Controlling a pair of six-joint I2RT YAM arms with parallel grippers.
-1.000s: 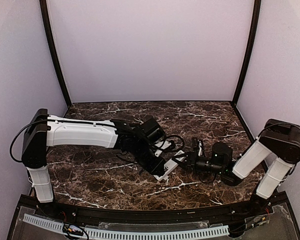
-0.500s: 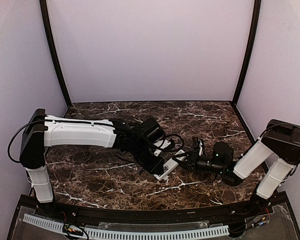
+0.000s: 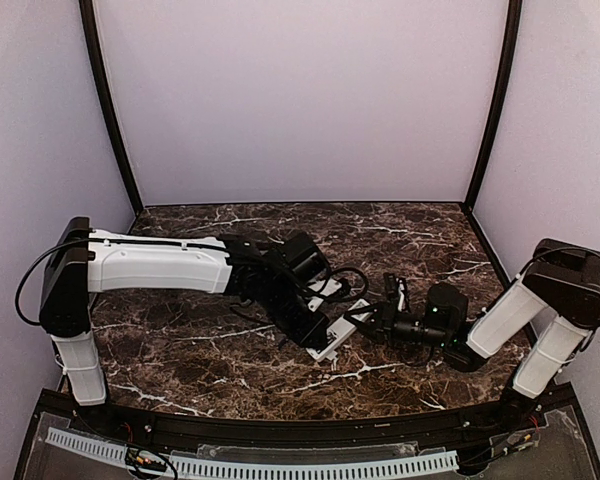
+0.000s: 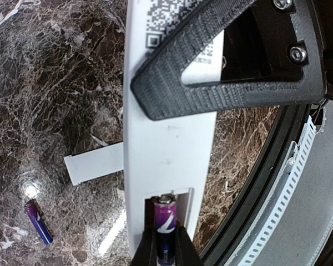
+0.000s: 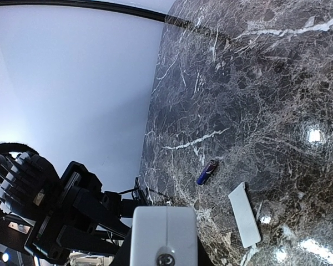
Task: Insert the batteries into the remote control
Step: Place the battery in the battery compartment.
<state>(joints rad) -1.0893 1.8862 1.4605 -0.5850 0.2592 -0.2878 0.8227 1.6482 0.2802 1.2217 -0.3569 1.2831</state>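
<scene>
At remote control (image 4: pixel 167 149) recess, left gripper (image 4: pixel 165 246) pinches battery (image 4: pixel 165 217); right gripper (image 5: pixel 164 249) clamps remote control; QR label (image 4: pixel 164 22), print unreadable.

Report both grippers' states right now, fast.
Left gripper: shut on a battery, at the recess of the remote control.
Right gripper: shut on the remote control.

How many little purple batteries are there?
2. One battery is pinched in the left fingers at the recess of the remote; the other battery lies on the table.
</scene>
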